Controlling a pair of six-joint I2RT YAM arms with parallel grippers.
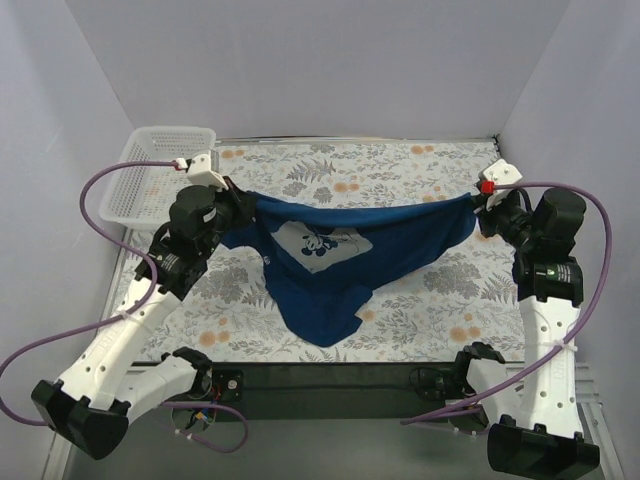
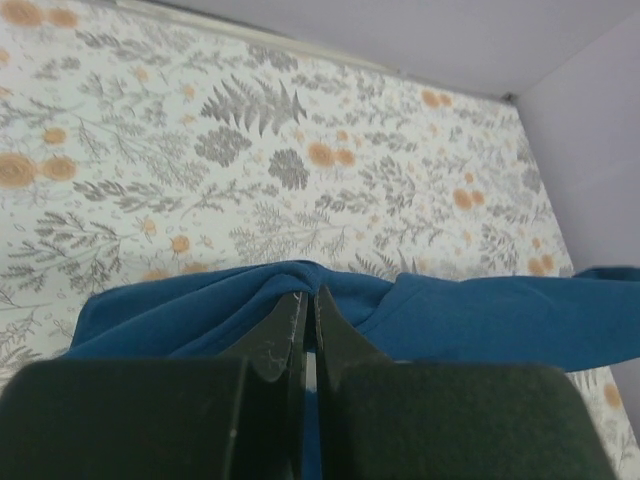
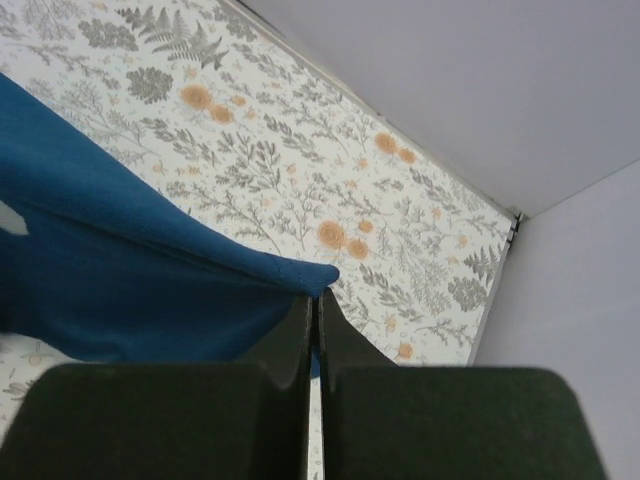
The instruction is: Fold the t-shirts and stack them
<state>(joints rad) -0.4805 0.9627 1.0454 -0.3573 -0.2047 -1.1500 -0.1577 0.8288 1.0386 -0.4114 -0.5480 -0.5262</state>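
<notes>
t-shirt (image 1: 400, 245), navy, hangs stretched above the middle of the tabletop (image 1: 400, 165), with left claw (image 1: 238, 195) and right claw (image 1: 478, 203) each clamped on one end. only the top view shows its grey print (image 1: 318, 242) and the sagging lower part toward the near edge; the wrist views show just pinched cloth. white basket (image 1: 150, 175) sits far left.

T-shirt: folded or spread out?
Spread, not folded: the t-shirt hangs stretched between the left gripper and right gripper, jaws shut on it.
</notes>
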